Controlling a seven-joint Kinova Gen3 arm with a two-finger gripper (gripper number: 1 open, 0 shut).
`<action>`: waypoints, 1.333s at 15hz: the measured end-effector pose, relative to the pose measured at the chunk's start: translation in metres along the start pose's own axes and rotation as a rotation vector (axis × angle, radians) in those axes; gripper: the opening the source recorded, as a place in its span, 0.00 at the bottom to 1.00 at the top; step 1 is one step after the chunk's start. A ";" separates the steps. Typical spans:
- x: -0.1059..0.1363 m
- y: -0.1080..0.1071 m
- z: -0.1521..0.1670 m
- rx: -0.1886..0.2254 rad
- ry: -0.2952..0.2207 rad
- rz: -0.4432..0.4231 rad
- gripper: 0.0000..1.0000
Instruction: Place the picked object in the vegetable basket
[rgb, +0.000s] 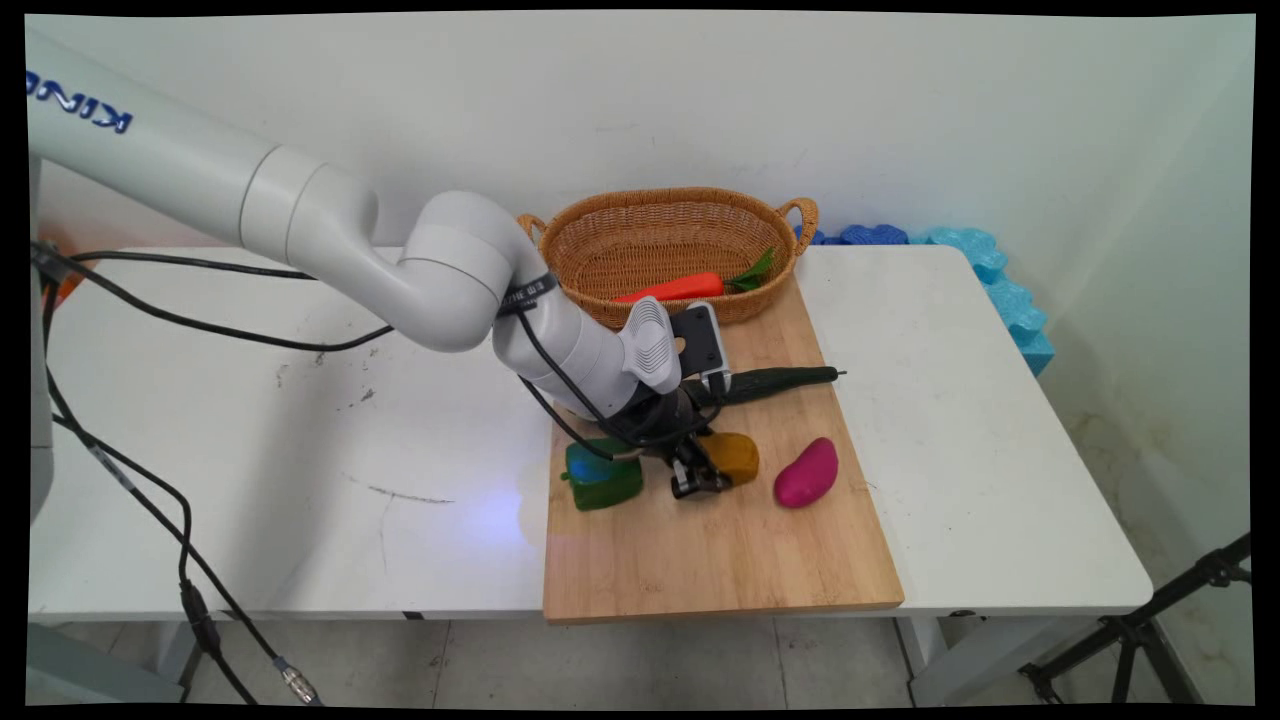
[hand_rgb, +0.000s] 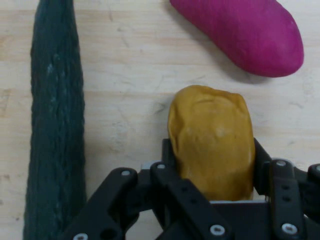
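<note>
Gripping a lumpy mustard-yellow potato in my claw, its lower end hidden by my fingers.

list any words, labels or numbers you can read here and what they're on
"KIN": blue letters, upside down and cut off at the picture's edge, on the white arm link.
White print on the black band round the arm's wrist: too small to read.
Nothing readable on the end effector, yellow potato, cutting board or basket.
</note>
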 end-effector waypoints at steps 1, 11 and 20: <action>0.002 -0.001 -0.001 0.004 0.001 0.001 0.00; 0.038 -0.034 -0.045 0.046 0.058 -0.042 0.00; 0.063 -0.114 -0.077 0.145 0.140 -0.168 0.00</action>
